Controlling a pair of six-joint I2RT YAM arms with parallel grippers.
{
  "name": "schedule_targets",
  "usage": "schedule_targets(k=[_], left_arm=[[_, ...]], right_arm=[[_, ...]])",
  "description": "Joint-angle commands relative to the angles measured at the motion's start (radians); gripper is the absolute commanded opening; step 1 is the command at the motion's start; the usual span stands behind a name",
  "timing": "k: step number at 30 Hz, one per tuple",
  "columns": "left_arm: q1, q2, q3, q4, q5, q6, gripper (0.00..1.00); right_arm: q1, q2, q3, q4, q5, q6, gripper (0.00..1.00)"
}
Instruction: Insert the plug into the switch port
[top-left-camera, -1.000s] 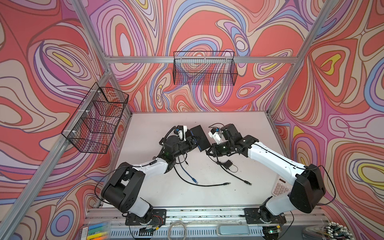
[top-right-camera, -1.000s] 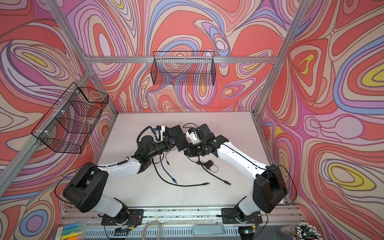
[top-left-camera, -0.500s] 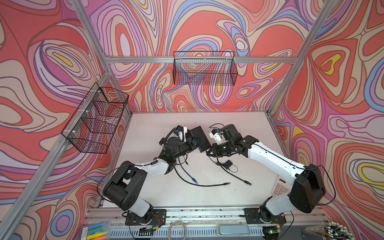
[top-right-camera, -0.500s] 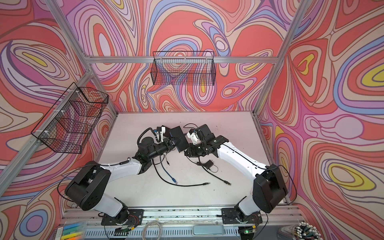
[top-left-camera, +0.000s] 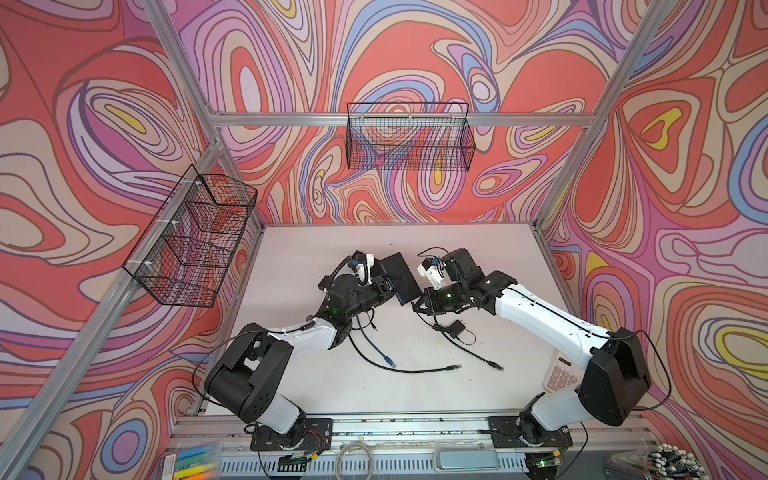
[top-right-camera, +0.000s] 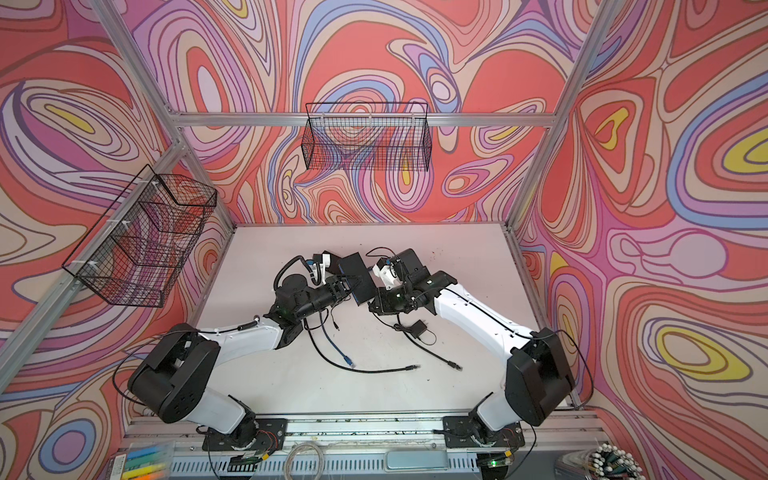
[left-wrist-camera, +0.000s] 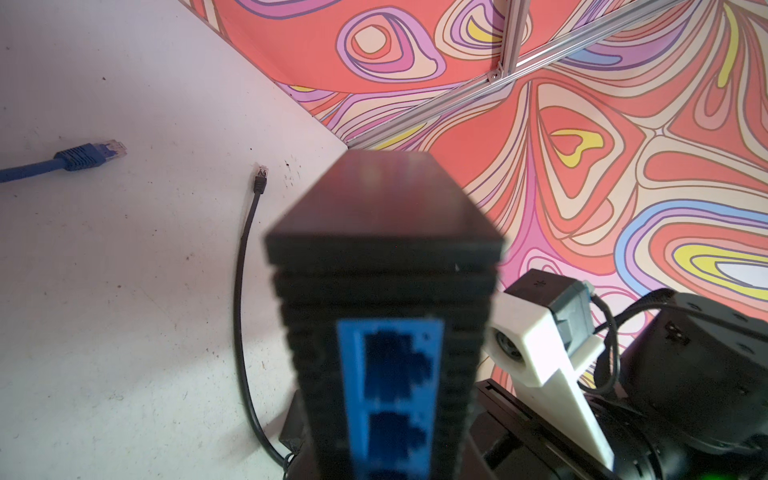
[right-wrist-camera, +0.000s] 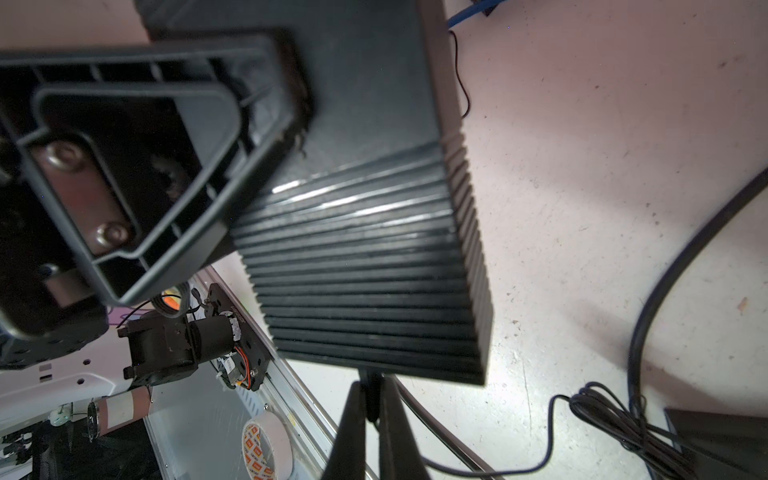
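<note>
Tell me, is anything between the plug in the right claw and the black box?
Nothing visible does. The right gripper holds the plug right at the end of the switch; whether it has entered a port is hidden.

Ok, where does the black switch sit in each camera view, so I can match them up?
Top view: switch just below picture centre, gripped by the left claw.
Top view: switch just below and left of centre.
Left wrist: switch fills the middle, blue ports facing the camera.
Right wrist: its ribbed black side fills the middle; the right claw pinches the plug at its end.
Shared landmark: the blue cable, in all four.
</note>
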Motion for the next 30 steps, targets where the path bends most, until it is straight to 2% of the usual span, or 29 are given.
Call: schedule_targets(k=[1, 4, 16, 22, 27, 30], left_arm=[[-0.139, 0.009, -0.07, -0.325, 0.353, 0.041, 0.05], [-0.14, 0.002, -0.064, -0.312, 0.354, 0.004, 0.05], [-0.15, -0.016, -0.002, -0.494, 0.307, 0.045, 0.05], [-0.158, -0.022, 0.0, -0.485, 0.299, 0.035, 0.05], [-0.158, -0.013, 0.002, -0.484, 0.284, 0.04, 0.04], [-0.146, -0.004, 0.01, -0.47, 0.252, 0.03, 0.04]], right_arm=[[-0.034, -0.045, 0.071, 0.911, 0.153, 0.0, 0.0], [-0.033, -0.049, 0.062, 0.941, 0.165, 0.002, 0.0], [-0.031, -0.021, 0.05, 1.032, 0.147, 0.005, 0.0], [-0.031, 0.006, 0.078, 1.039, 0.147, 0.012, 0.0], [-0.031, 0.019, 0.094, 1.01, 0.143, 0.013, 0.01], [-0.03, 0.038, 0.13, 0.91, 0.142, -0.009, 0.02]])
